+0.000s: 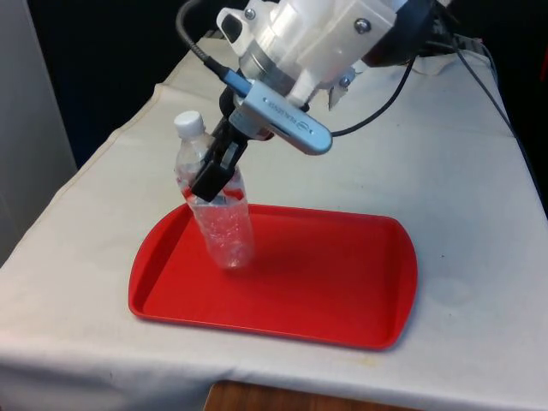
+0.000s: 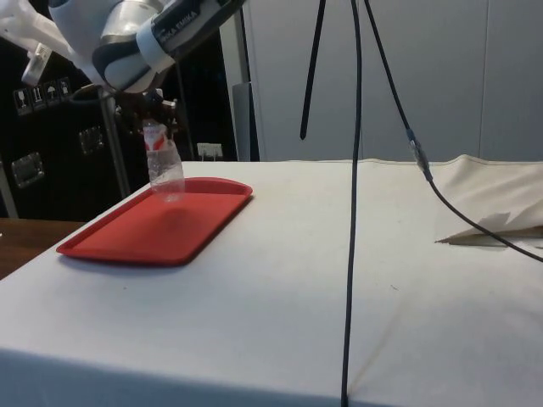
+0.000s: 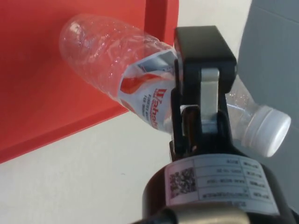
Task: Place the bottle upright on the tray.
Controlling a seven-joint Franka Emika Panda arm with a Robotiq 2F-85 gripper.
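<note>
The hand [image 1: 208,178] is clamped around the label band of the clear bottle [image 1: 224,231], which leans slightly, white cap up, its base on the red tray [image 1: 342,282] near the front view's left end.

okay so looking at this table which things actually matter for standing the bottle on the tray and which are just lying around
Part of the job:
- bottle, clear plastic with a white cap, tilted, base on the tray
- red tray
- gripper, shut on the bottle's upper half

Just lying about:
- black cables hanging across the side view
- white cloth over the table
</note>
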